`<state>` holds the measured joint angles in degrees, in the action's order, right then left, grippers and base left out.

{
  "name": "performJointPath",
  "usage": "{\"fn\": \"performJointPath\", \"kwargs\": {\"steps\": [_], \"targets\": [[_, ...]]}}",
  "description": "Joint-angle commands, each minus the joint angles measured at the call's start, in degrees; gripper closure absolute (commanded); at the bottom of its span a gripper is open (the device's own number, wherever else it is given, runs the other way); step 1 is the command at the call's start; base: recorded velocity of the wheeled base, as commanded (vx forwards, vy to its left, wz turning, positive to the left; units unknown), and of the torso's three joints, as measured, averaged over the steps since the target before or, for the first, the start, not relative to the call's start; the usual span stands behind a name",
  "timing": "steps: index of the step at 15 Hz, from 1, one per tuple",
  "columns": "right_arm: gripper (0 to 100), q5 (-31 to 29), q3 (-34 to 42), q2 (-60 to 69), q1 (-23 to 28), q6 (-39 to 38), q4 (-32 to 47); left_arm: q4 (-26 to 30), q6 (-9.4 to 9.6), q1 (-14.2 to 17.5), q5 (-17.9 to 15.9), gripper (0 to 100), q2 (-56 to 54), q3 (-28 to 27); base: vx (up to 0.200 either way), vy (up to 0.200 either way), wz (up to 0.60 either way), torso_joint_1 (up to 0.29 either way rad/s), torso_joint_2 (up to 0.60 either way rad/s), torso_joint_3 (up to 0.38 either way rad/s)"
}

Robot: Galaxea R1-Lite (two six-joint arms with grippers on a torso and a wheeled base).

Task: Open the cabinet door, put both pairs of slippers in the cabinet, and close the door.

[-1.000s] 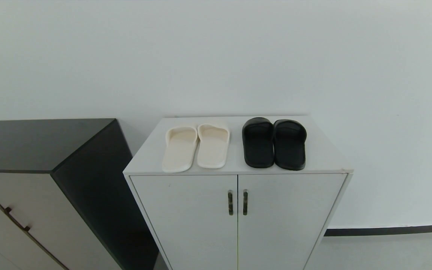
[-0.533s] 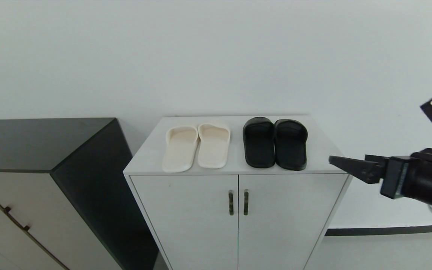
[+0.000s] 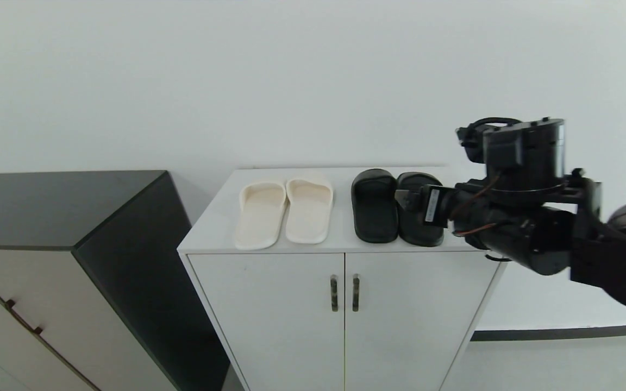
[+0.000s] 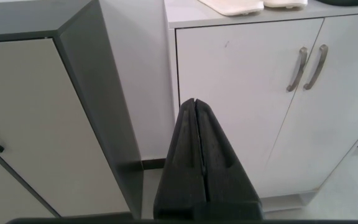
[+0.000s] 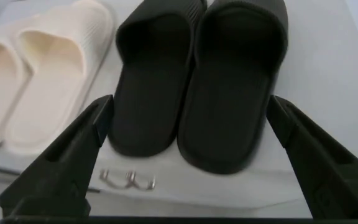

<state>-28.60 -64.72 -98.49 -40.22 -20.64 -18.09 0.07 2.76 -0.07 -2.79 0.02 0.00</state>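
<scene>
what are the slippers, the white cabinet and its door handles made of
Black slippers: likely moulded foam or rubber, matte, each one seamless piece.
Cream slippers: seemingly the same, matte, with fine ribs on the strap.
White cabinet: probably laminated board; smooth, flat, slight sheen.
Door handles: look like brushed metal, grey with a dull gleam.

Right arm (image 3: 514, 233) swung in, jaws now by the black slippers (image 3: 374, 206)

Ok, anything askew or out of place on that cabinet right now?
Nothing stands out. The cream foam slippers and black rubber slippers lie in neat pairs atop the closed white two-door cabinet.
</scene>
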Motion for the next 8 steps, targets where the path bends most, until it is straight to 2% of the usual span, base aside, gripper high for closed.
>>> {"fn": "performJointPath", "kwargs": {"steps": [1,4,8], "targets": [[0,-4.2,-7.6,-11.7,0.0,0.2,0.0,0.0,-0.12,0.0,0.1,100,0.0,0.0,0.0,0.0,0.0,0.0,0.0,0.0],[0,-8.4,-16.1,-18.9,0.8,1.0,-0.1,0.0,0.06,0.0,0.0,100,0.0,0.0,0.0,0.0,0.0,0.0,0.0,0.0],[0,-8.6,-24.5,-25.4,2.9,3.0,0.1,0.0,-0.03,0.0,0.0,100,0.0,0.0,0.0,0.0,0.0,0.0,0.0,0.0]]}}
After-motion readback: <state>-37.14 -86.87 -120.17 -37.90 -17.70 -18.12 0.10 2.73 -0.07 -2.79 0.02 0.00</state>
